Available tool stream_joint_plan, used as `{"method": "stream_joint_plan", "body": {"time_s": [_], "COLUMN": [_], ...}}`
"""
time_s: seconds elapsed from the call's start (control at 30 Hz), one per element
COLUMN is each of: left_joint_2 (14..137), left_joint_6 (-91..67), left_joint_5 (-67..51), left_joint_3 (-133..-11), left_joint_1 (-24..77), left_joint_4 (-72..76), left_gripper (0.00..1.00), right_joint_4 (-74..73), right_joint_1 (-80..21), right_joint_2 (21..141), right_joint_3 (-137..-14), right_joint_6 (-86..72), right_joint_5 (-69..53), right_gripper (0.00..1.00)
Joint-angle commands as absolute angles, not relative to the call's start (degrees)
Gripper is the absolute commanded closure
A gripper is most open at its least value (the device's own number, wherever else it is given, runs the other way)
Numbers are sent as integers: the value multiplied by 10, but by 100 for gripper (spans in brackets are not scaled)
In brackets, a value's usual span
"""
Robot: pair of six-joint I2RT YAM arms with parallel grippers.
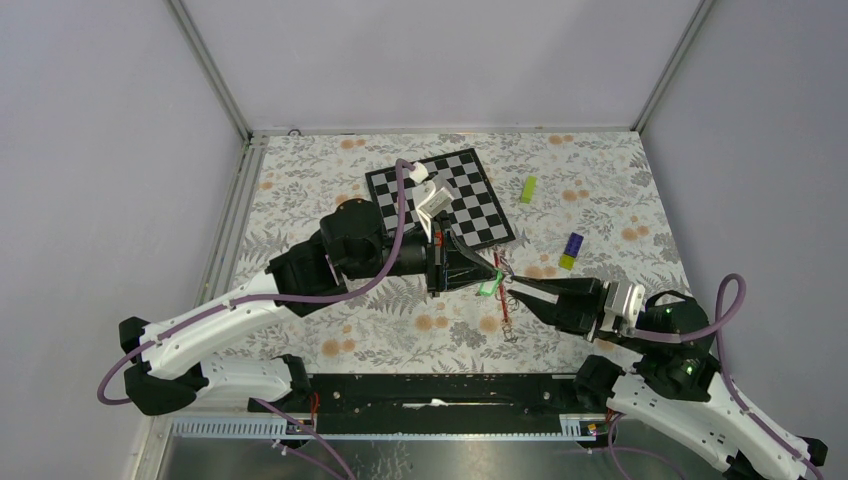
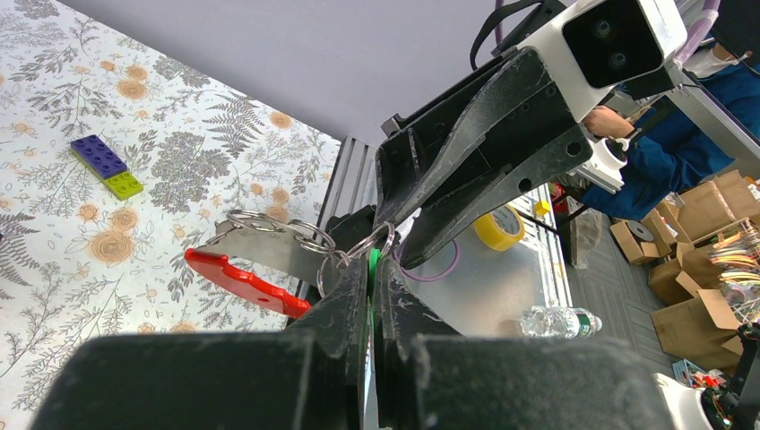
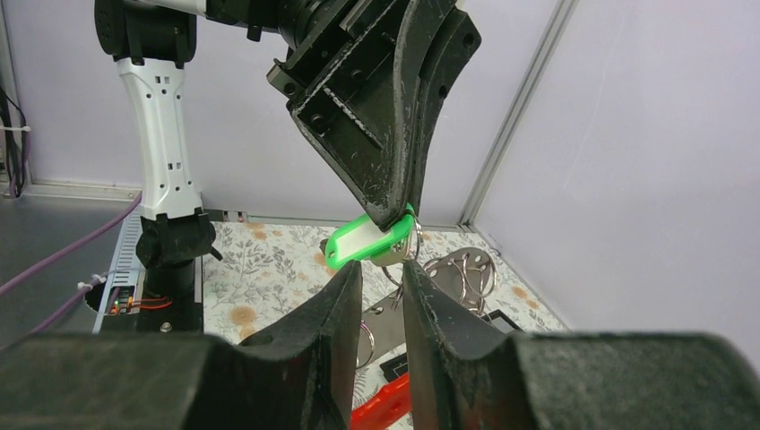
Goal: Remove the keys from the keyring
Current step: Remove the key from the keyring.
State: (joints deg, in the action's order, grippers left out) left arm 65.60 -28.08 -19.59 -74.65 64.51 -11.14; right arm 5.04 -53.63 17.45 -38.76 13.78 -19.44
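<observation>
Fingers (image 2: 345, 305) of the left gripper (image 2: 369, 270) were pressed together on the green tag (image 3: 366, 240), which held the whole bunch up off the floral table (image 1: 300, 200), near the middle of the top view. Only a thin green edge showed between the pads in that arm's own camera.

Just right of that grip hung the keyring (image 2: 309, 237): several thin silvery loops linked together, one of them touching the tips of the left fingers. A flat silvery blade, probably one of the keys (image 2: 264, 253), lay among the loops. The red key-like piece trailed below them, and in the top view it dropped toward the table.

Further right, the right gripper (image 3: 381, 269) pointed at the bunch from the other side. Its fingers (image 3: 336, 331) stood narrowly apart with nothing visible between them. Their tips sat just under the green tag and close beside the nearest loop, though whether they touched it could not be told.

Judging by this, the task was at an early step. One arm presented the ring while the other lined up for a hold, and no key appeared to be off yet. The next move probably called for a fine approach, so that the right fingertips closed on a single loop or key rather than the tangle. The left grip would have to stay firm while that piece was worked round the coil.
</observation>
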Motion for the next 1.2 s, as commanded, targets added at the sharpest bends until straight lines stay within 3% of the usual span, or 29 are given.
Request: {"method": "stream_joint_plan", "body": {"time_s": [0.0, 0.6, 1.17], "left_joint_2": [640, 630, 629], "left_joint_6": [-279, -280, -284], "left_joint_5": [-193, -191, -191], "left_joint_3": [-772, -760, -757], "left_joint_1": [643, 643, 643], "left_joint_4": [-82, -80, -77], "left_gripper": [100, 100, 100], "right_joint_4": [57, 53, 68], "right_joint_1": [-539, -539, -539], "right_joint_2": [181, 191, 181], "right_joint_3": [-402, -399, -395], "right_joint_6": [144, 141, 137], "right_joint_5": [-172, -156, -158], "right_gripper": [70, 71, 100]}}
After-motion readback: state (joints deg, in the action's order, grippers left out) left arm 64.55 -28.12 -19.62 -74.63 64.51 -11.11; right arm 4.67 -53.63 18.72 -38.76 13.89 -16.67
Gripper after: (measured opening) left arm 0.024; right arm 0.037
